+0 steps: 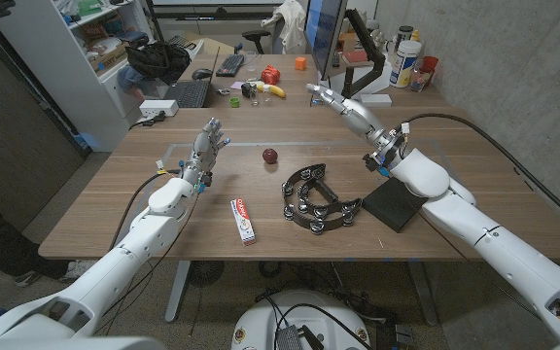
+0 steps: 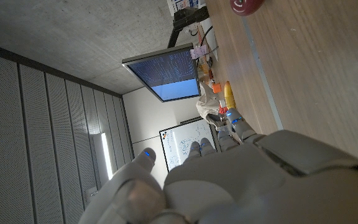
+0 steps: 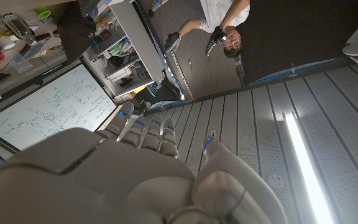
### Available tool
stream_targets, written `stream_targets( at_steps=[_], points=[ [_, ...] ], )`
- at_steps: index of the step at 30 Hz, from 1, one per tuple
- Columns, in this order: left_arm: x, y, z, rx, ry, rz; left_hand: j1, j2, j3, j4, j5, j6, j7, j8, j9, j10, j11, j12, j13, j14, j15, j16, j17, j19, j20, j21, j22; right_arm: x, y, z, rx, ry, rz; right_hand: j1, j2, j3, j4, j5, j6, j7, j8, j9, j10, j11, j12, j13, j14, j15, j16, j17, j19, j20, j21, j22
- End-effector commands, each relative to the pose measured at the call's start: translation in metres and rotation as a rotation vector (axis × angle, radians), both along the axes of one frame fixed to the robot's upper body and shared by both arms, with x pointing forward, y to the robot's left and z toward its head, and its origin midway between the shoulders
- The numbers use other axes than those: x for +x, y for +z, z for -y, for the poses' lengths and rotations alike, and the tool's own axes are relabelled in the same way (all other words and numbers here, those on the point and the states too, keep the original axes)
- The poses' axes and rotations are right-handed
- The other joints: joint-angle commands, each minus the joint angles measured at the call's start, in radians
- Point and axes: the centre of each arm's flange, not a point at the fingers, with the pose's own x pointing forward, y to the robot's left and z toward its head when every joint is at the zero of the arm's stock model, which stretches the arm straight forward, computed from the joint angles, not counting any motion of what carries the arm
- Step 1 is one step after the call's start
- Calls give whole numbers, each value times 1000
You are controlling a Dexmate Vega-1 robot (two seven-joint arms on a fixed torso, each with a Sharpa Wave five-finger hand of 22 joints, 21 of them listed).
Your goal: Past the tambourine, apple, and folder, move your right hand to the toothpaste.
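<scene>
Toothpaste [image 1: 244, 220] lies nearest you on the table's [image 1: 163, 209] front edge, its long axis running front to back. Your left robot hand [image 1: 205, 152] hovers just behind it, empty, fingers apart. Rightward sit apple [image 1: 270, 155], tambourine [image 1: 314, 201], folder [image 1: 397, 204]. Your right robot hand [image 1: 343, 105] reaches far back, empty, fingers extended, well apart from the toothpaste.

Partly covered by the right arm [image 1: 455, 199]: the black folder [image 1: 394, 206]; cut off at the left wrist view's edge: the apple [image 2: 246, 5]; too small to read: print on the toothpaste [image 1: 244, 220]; blurred: clutter on the far desk [image 1: 261, 83].
</scene>
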Motion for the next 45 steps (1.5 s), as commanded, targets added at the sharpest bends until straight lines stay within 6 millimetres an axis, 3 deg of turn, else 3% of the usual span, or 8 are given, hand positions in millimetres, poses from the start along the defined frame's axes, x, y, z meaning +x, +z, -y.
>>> stream_targets(
  at_steps=[1, 6, 13, 26, 45],
  points=[
    [-1, 0, -1, 1, 2, 2, -4, 108, -6, 0, 6, -156, -1, 7, 6, -140, 2, 4, 4, -188, -48, 6, 5, -191, -82, 0, 2, -9, 1, -9, -61, -20, 55, 13, 70, 6, -3, -2, 10, 0, -2, 5, 9, -4, 1, 3, 7, -58, 7, 1, 7, -120, -3, 4],
    [-2, 0, -1, 1, 4, 4, -4, 108, -6, 0, 7, -155, -1, 6, 6, -140, 3, 4, 4, -188, -48, 6, 5, -191, -82, -1, 2, -12, 2, -16, -97, -14, 63, 17, 72, 9, -5, -1, 7, -2, -4, 5, 8, -5, 0, 3, 7, -60, 6, 1, 7, -120, -5, 4],
    [-3, 0, -1, 1, 3, 6, -4, 108, -7, 0, 7, -155, 0, 6, 6, -140, 3, 3, 4, -188, -47, 5, 5, -191, -82, -2, 2, -11, 2, -27, -158, -9, 65, 23, 78, 16, -5, -1, 2, -15, -6, 4, -8, -25, -7, 2, 2, -73, 4, 1, 7, -125, -10, 4],
    [-4, -2, -1, -3, 6, 4, -4, 108, -9, 0, 7, -153, -2, 6, 6, -138, 2, 3, 4, -188, -49, 4, 5, -189, -84, -3, 2, -16, 4, -48, -237, -7, 123, 30, 81, 24, -6, -2, 18, -3, 0, 5, 15, -15, 2, 2, 5, -74, 5, 1, 9, -128, -16, 4],
    [-1, -1, 0, -6, 4, 5, -4, 108, -12, 0, 8, -151, -1, 6, 6, -138, 2, 2, 4, -187, -48, 3, 5, -189, -84, -5, 2, -25, 8, -63, -320, -8, 183, 36, 81, 30, -6, -3, 9, -4, -5, 5, -4, -17, -6, 3, 1, -73, 4, 2, 11, -131, -21, 4]
  ],
)
